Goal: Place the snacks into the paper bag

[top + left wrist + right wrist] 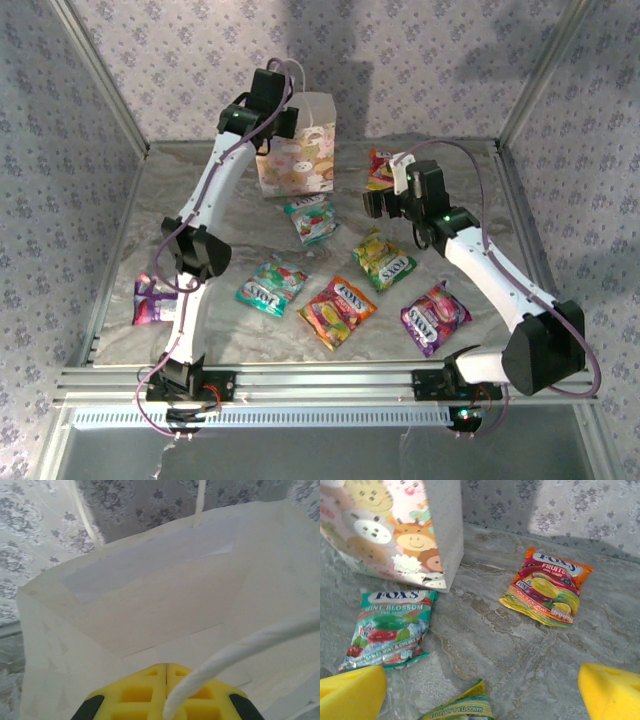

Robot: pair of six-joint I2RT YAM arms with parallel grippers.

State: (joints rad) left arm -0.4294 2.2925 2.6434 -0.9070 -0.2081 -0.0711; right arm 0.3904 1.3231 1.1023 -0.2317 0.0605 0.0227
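Directly beneath the left tool (166, 669) stands the small white paper gift bag (305, 165) with its pastel cartoon print, upright on the grey marbled desk (500, 190). Through the left wrist camera I look straight down into its open mouth, onto white inner walls and a white floor. That tool's yellow fingers (135, 692) are pressed together with only a seam between them. A white cord handle (240, 650) runs across in front of the right-hand finger, and I cannot tell whether it is pinched or merely lying there.

The right tool (480, 695) hangs well above the desk, its two yellow fingers spread wide apart above bare marble. Ahead of it and to its left lies a flat glossy teal candy packet (390, 627), just beside the bag's near corner. Ahead and to its right lies a red-orange candy packet (547, 587), apart from the bag. Under it, nearer its left finger, the corner of a yellow-green candy packet (462, 707) pokes in.

On the overhead camera, behind the right tool toward the arm bases, a second teal packet (270, 285), a red and yellow packet (337, 312) and a purple packet (435, 318) lie in a loose row, none touching. A further purple packet (152, 300) lies well behind the left tool, beside the left arm (195, 255) and partly hidden by it.
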